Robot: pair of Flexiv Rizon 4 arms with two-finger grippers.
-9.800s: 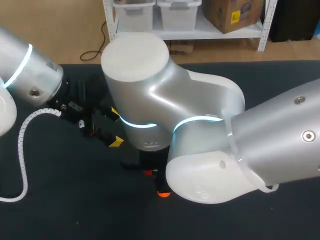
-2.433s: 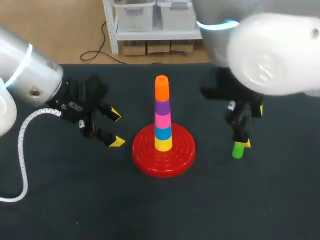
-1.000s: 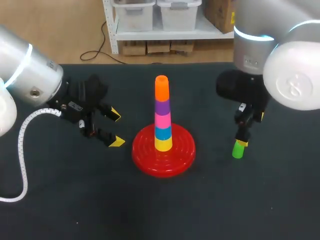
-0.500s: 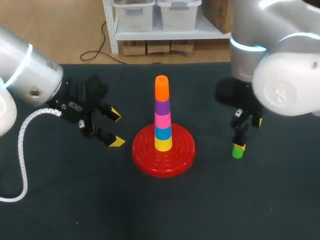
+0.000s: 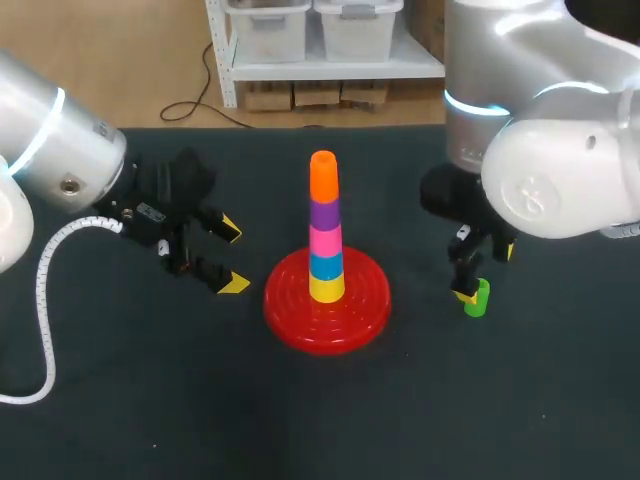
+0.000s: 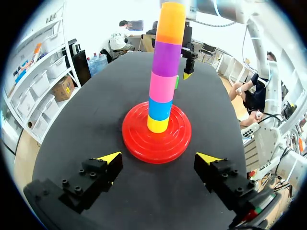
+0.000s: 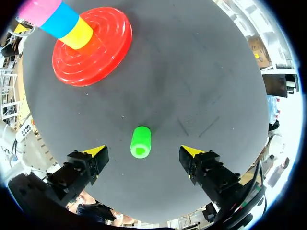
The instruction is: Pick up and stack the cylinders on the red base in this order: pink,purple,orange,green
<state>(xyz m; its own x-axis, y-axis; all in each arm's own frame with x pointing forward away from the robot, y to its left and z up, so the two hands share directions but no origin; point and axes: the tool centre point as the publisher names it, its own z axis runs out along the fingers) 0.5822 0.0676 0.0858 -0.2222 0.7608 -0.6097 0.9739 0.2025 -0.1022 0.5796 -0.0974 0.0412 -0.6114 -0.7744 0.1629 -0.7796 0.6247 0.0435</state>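
Right tool [image 7: 144,151] hangs open, pointing straight down over the green cylinder [image 7: 140,142].

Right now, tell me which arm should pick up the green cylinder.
Right. The right gripper is open directly above the green cylinder, with one tip on either side. The left gripper, also open, is on the other side of the red base.
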